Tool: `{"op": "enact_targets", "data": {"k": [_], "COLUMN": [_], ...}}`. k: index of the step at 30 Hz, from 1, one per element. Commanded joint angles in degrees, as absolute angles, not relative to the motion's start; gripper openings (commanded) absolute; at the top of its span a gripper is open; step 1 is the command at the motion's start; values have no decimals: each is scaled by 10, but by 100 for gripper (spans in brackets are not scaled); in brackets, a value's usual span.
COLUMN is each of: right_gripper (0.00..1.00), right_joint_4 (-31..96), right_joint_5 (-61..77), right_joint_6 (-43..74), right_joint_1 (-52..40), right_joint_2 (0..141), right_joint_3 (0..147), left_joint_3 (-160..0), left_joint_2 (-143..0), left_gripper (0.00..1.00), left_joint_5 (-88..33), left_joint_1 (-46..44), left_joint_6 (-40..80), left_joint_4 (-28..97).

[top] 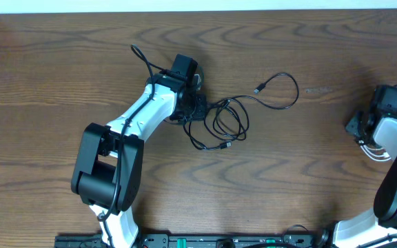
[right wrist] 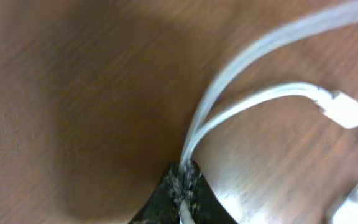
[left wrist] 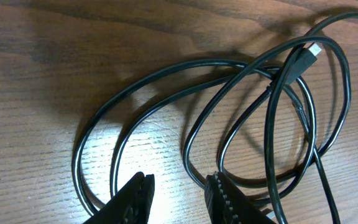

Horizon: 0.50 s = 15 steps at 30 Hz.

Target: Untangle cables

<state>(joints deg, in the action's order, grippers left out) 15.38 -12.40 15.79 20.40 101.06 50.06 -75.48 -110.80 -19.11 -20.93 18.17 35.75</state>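
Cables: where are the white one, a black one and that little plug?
white cable [right wrist: 303,31]: right wrist view, on its upper strand.
black cable [left wrist: 197,61]: left wrist view, top of its loop.
plug [left wrist: 300,61]: left wrist view, its dark body.

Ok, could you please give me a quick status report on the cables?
Left gripper open over thin black cables, looped together. Right gripper shut on thin white cable, apart from the black ones. Nothing in the way.

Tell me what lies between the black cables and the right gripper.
Nothing: in the overhead view that stretch of the table is bare. The right gripper pinches the white cable, apart from the black cables.
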Motion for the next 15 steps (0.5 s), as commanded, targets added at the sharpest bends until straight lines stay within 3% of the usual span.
{"op": "enact_targets", "data": {"k": [1, 15], "right_gripper": [1, 1], "right_joint_4": [98, -192], "right_joint_5": [-123, -54], "right_joint_6": [165, 141], "right_joint_1": [213, 258], "right_joint_2": [1019, 1019], "right_joint_3": [462, 458], "left_joint_3": [-752, -752], "left_joint_2": [-1117, -1117], "left_gripper": [33, 33], "left_joint_5": [-183, -183], "left_joint_1": [-208, -208], "left_joint_6": [181, 181], "left_joint_4": [359, 356]}}
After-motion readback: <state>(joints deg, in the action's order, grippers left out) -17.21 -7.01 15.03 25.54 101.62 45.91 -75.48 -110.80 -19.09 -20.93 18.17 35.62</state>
